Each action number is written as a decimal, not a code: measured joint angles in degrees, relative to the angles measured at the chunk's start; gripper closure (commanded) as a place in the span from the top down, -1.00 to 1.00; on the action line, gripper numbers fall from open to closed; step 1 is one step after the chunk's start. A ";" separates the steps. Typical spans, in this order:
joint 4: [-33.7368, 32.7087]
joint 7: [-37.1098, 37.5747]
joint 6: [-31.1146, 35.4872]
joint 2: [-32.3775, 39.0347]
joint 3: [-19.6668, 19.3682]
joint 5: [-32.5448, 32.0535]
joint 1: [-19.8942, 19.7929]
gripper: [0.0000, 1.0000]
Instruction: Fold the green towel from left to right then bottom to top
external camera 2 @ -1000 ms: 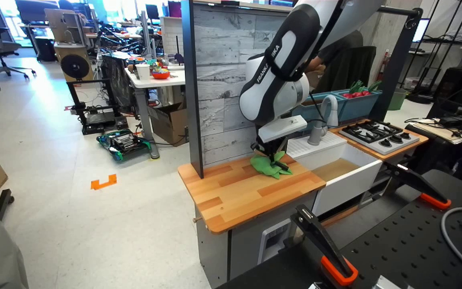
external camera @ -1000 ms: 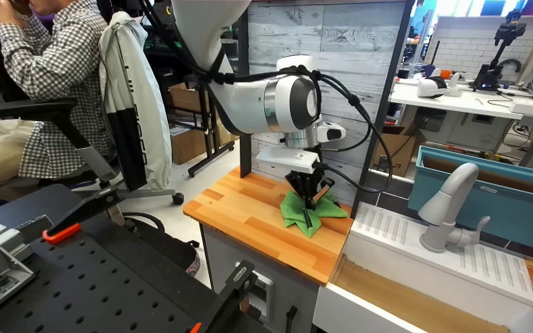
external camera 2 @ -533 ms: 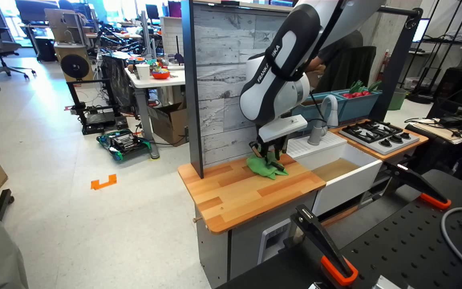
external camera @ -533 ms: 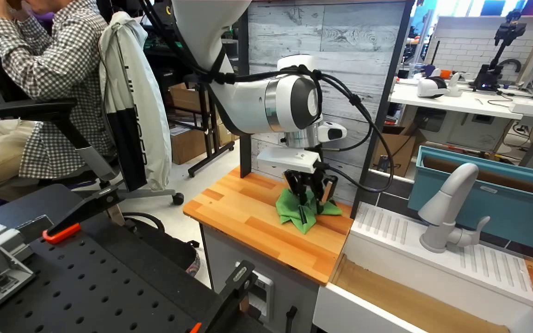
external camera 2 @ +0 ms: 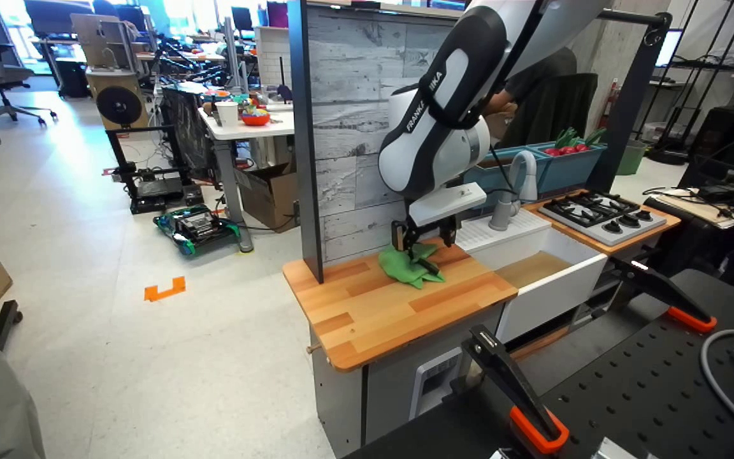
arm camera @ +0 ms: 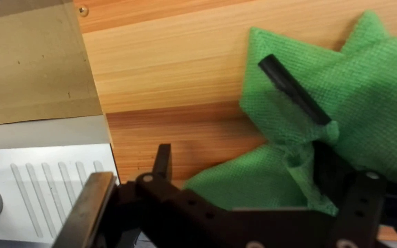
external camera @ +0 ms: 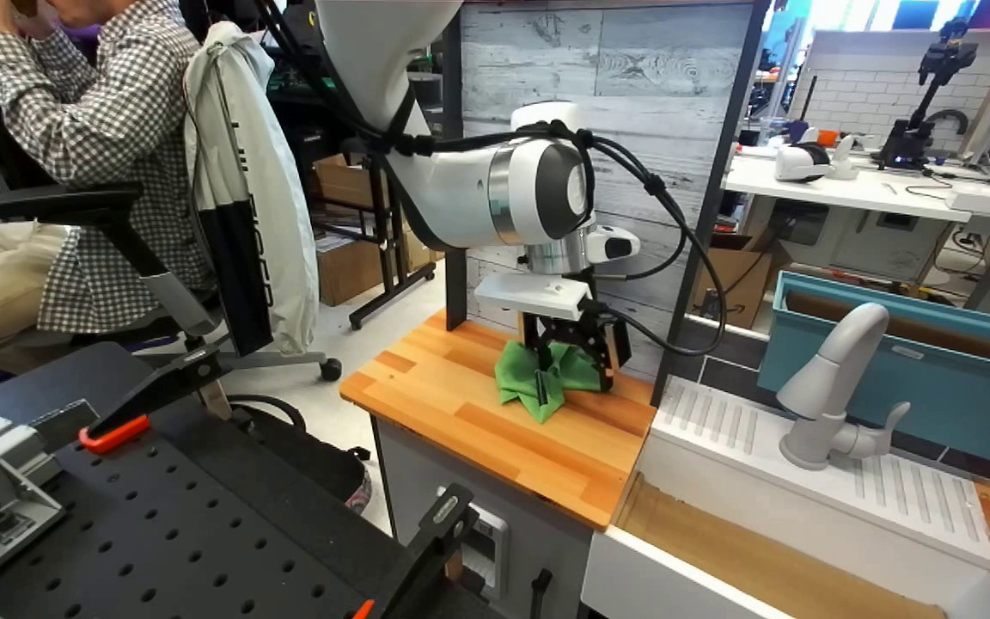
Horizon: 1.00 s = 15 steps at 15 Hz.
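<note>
The green towel (external camera: 519,378) lies crumpled on the wooden tabletop (external camera: 452,404), near the back panel. Two pointed corners of it spread out in the wrist view, where the towel (arm camera: 367,79) fills the right side. My gripper (external camera 2: 429,247) is down at the cloth with its fingers spread wide. In the wrist view one finger (arm camera: 164,160) stands over bare wood, left of the towel. The opposite finger (arm camera: 333,165) presses among the folds, and a pinched ridge of cloth gathers against it; its tip is partly hidden. A short black rod (arm camera: 295,89) rests on the towel beside that finger.
A grey plank panel (external camera: 529,52) rises right behind the gripper. Beside the tabletop sit the white sink (external camera 2: 552,280) and its tap (external camera: 834,387). A stove top (external camera 2: 603,213) stands beyond. Black clamps (external camera 2: 513,382) edge the dark perforated table.
The gripper has gone from shut to wide open. The towel and the black rod have shifted left in both exterior views along with one spreading finger. The arm has hardly moved.
</note>
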<state>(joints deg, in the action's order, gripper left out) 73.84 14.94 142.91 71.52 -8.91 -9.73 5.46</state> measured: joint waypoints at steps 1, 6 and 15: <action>0.05 0.00 0.06 -0.01 0.00 0.02 0.06 1.00; 0.81 0.00 1.68 -0.19 0.18 0.04 0.31 1.00; 15.29 0.00 14.55 -8.53 0.61 1.52 0.45 1.00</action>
<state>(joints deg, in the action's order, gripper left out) 89.13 14.95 157.47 62.99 -8.29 -8.21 5.91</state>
